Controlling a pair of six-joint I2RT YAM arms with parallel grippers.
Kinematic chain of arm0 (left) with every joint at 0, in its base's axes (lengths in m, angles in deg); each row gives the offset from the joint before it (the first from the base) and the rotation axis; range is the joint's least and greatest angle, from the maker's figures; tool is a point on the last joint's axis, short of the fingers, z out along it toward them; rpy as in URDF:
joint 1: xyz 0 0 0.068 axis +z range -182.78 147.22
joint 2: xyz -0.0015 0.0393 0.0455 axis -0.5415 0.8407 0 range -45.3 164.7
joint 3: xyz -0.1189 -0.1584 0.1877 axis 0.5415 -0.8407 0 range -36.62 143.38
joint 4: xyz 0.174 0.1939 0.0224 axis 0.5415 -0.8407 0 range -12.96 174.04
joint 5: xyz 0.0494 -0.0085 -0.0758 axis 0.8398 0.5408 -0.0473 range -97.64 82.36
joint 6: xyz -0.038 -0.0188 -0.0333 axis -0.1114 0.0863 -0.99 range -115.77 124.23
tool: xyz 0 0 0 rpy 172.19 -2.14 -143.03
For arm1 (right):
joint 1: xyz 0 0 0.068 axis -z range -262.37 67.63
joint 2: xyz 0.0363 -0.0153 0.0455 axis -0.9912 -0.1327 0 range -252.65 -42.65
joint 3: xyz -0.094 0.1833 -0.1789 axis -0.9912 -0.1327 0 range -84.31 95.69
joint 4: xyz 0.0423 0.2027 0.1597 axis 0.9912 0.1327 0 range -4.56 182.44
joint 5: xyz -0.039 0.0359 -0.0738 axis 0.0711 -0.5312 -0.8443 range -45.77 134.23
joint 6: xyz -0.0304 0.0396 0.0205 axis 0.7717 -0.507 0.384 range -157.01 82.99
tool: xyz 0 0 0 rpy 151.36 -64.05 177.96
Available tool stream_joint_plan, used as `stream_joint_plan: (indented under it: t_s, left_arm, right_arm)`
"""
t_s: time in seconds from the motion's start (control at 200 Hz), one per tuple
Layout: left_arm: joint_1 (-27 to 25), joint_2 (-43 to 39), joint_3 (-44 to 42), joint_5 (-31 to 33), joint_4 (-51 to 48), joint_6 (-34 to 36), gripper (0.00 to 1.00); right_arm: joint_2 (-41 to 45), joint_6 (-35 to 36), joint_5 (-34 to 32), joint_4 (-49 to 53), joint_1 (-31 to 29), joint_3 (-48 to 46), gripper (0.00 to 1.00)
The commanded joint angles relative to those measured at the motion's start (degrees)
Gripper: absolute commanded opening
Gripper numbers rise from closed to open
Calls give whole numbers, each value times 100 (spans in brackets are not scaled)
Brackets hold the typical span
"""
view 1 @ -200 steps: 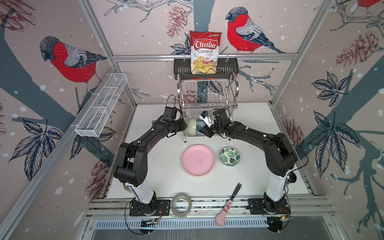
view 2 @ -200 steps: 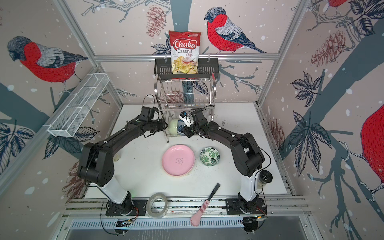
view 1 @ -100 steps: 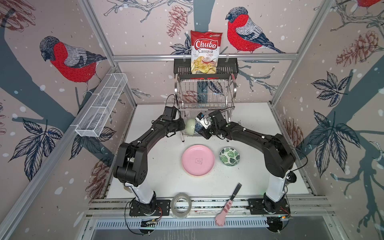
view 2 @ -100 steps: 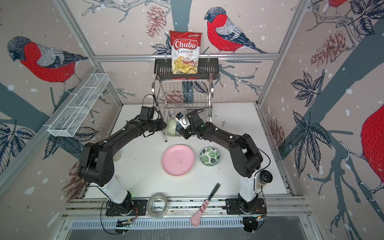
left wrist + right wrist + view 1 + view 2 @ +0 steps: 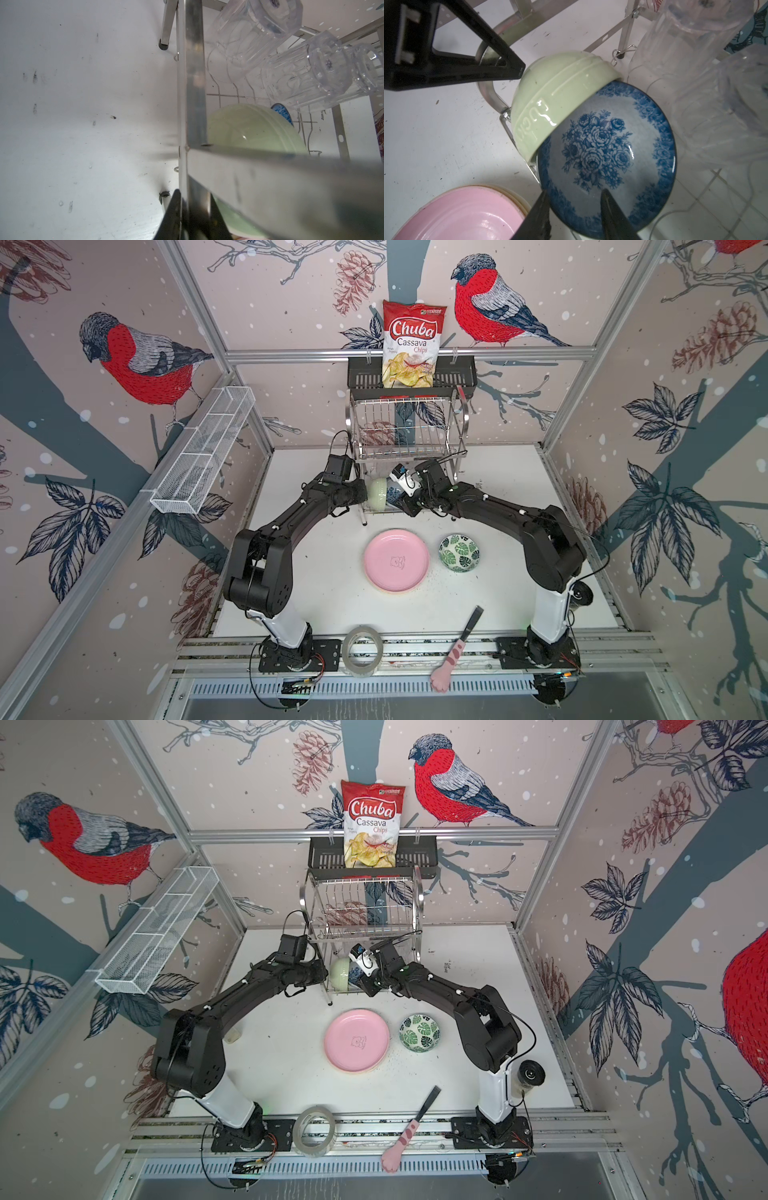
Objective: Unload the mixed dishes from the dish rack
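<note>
From where I stand the job looks about half done; the pink plate (image 5: 397,560) lies on the bench (image 5: 316,572) atop what look like two paler plates, and the green-leaf-print bowl (image 5: 459,552) sits upright just beside it; the upper shelf of the dish rack (image 5: 405,427) shows no dishes; on the lower shelf the pale green bowl (image 5: 556,89) stands tipped on edge, overlapping the blue-patterned bowl (image 5: 608,145), with three clear glasses (image 5: 249,31) lying tilted near them; so, by my reckoning, two bowls and the glasses are left to come out; the left claw (image 5: 193,194) is pinched close on the rack's steel side strip, seemingly steadying it; the right claw (image 5: 574,190) stands partly open astride the blue-patterned bowl's near rim, one finger inside and one outside, gripping nothing yet as far as I can judge; as to writing, the red bag (image 5: 411,344) standing in the black basket (image 5: 361,377) above the rack reads "Chuba Cassava Chips"; the pale green bowl bears raised lettering on its band that I cannot read whole.
</note>
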Motion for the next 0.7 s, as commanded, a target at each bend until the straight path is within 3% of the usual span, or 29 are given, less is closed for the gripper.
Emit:
stream_joint_plan:
  t_s: [0.0,0.515,0.695]
  left_arm:
    - [-135,-63,38,-711,129,-190,17]
    - [-176,-27,86,-658,83,-183,16]
    - [-181,-25,84,-611,70,-158,16]
  right_arm:
    - [91,-59,534,-132,54,-136,44]
    - [553,-1071,2239,-1521,584,-1468,46]
    - [767,-1082,2225,-1531,584,-1546,46]
